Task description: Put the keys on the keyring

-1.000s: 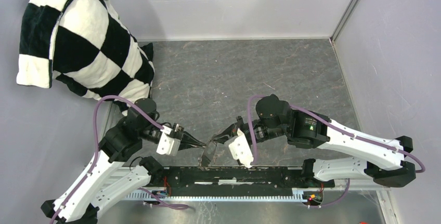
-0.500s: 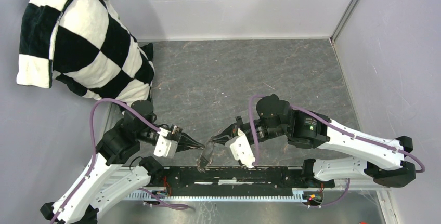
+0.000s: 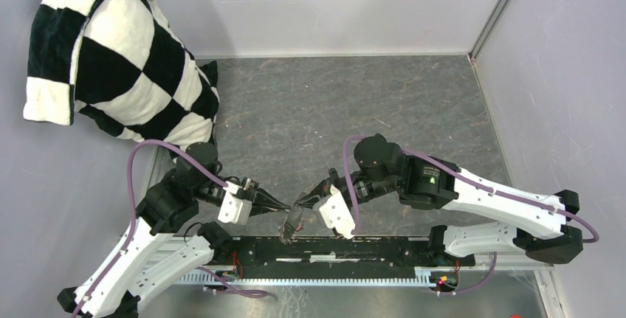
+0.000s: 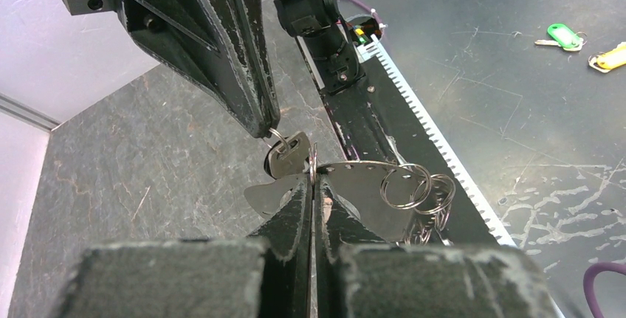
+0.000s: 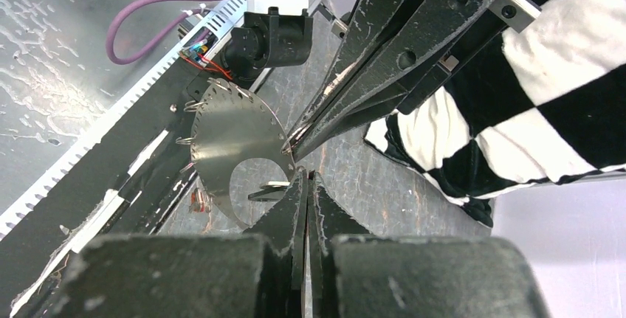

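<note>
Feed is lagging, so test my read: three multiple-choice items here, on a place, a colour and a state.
1. The key hangs: A) from the right gripper's tip B) on a wall hook C) inside a box.
2. The pillow is: A) red and blue B) black and white C) plain grey.
3. The left gripper is: A) wide open B) out of view C) shut on the silver plate.
Answers: 1 A, the key dangles under that tip in the left wrist view; 2 B, its checks show from above; 3 C, its fingers pinch the plate between them.
</note>
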Motion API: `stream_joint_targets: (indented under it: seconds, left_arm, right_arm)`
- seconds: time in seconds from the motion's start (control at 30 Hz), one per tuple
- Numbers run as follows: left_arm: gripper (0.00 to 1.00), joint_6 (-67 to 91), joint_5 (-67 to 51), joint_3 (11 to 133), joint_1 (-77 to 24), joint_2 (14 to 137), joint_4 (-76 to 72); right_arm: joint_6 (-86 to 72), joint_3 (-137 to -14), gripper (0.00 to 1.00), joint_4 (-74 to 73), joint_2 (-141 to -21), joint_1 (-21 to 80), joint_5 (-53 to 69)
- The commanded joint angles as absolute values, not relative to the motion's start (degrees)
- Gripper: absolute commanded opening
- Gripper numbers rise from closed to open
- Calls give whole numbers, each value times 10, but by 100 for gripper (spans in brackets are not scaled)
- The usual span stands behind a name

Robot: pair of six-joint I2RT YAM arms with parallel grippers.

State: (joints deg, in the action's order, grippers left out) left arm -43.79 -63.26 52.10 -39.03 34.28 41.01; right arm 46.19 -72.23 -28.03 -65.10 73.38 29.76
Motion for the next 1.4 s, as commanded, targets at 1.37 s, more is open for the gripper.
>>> stream_joint_targets:
  seconds: [1.37]
  left_arm:
    - [2, -432, -651, 528, -390, 354, 401]
  right_arm:
    - [461, -755, 0, -258, -669, 748, 312]
